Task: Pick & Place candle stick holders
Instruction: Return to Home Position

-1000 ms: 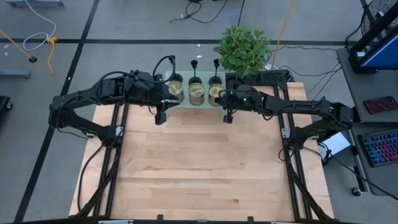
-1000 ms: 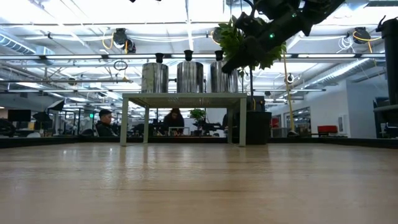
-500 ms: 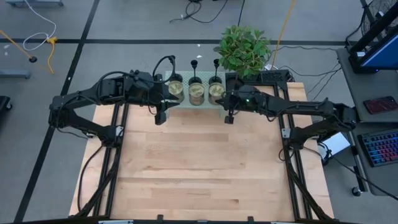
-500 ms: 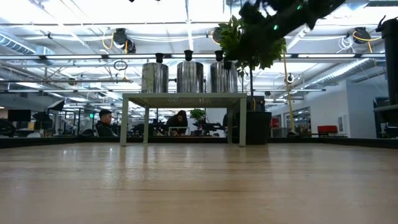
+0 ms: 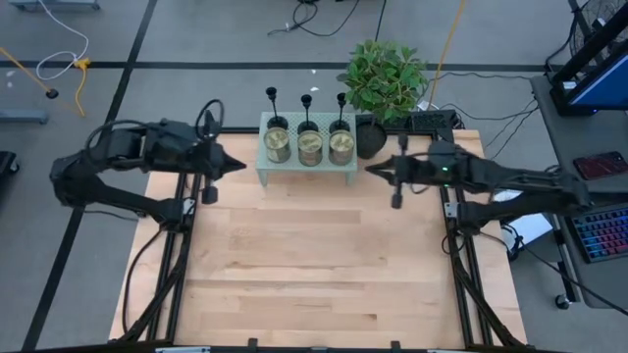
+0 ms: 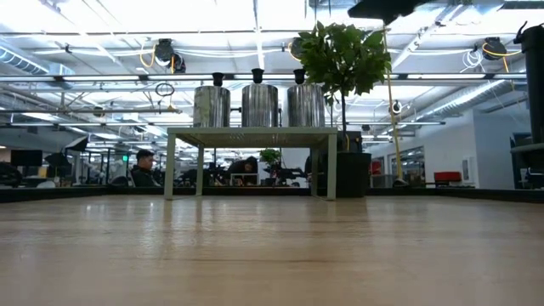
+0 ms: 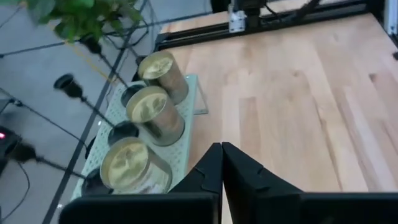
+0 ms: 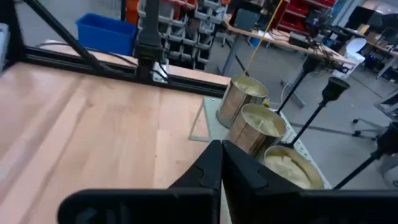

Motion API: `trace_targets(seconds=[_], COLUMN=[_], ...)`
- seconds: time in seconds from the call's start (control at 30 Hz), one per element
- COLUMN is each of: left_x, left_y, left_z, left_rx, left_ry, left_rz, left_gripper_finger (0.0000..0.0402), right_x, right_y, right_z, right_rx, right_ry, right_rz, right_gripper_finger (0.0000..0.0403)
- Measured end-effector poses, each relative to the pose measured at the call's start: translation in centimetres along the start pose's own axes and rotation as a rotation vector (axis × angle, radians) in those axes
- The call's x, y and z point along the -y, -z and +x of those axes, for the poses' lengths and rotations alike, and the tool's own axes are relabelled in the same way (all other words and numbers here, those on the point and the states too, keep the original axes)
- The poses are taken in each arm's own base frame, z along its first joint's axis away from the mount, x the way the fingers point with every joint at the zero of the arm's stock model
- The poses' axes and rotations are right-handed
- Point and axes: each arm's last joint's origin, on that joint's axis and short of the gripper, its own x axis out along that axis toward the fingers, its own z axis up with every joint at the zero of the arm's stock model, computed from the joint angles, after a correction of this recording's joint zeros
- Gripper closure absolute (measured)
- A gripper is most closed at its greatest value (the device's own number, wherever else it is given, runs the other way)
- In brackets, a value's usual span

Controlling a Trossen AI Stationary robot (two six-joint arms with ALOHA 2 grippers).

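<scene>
Right hand (image 5: 371, 167) withdrawn, wooden table (image 5: 314, 265), workshop (image 6: 85, 127) beyond

Low view: tins (image 6: 260, 105) hide the candle stick holders (image 6: 257, 76) — only cups show.

At the table's (image 5: 314, 265) far edge the shelf (image 5: 294, 170) carries three candles (image 5: 309, 147) in a row, three holders (image 5: 307, 110) behind them, the plant (image 5: 385, 76) to its right, and the left gripper (image 5: 235, 165) and right gripper (image 5: 373, 169) flank it.

Left gripper (image 5: 234, 165) closed (fingertips (image 7: 211, 165) touching), right gripper (image 5: 373, 169) closed likewise, arms bent, pointing toward each other
</scene>
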Motion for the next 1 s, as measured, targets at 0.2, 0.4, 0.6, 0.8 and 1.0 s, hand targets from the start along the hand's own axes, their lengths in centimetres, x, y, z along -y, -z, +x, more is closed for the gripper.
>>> trace_targets(seconds=[0.2, 0.4, 0.6, 0.8, 1.0], left_x=[0.9, 2.1, 3.0, 3.8, 4.4], left_y=[4.6, 9.5, 13.3, 16.6, 19.3], left_z=[-0.2, 0.9, 1.3, 1.9, 2.9], left_rx=[0.073, 0.227, 0.361, 0.427, 0.477], left_ry=[-0.017, -0.047, -0.071, -0.084, -0.095], left_rz=[-0.058, -0.078, -0.096, -0.096, -0.093], left_gripper_finger=[0.0379, 0.0397, 0.0383, 0.0389, 0.0392], right_x=[-1.1, -2.2, -2.8, -3.0, -3.4], right_y=[3.3, 7.9, 10.4, 11.6, 13.3], right_z=[-2.9, -4.2, -5.5, -6.7, -7.0], right_rx=[0.025, 0.114, 0.176, 0.239, 0.26], right_ry=[-0.016, 0.004, 0.02, 0.033, 0.036], right_rz=[0.035, 0.09, 0.097, 0.109, 0.121], right_gripper_finger=[0.0403, 0.0403, 0.0403, 0.0403, 0.0403])
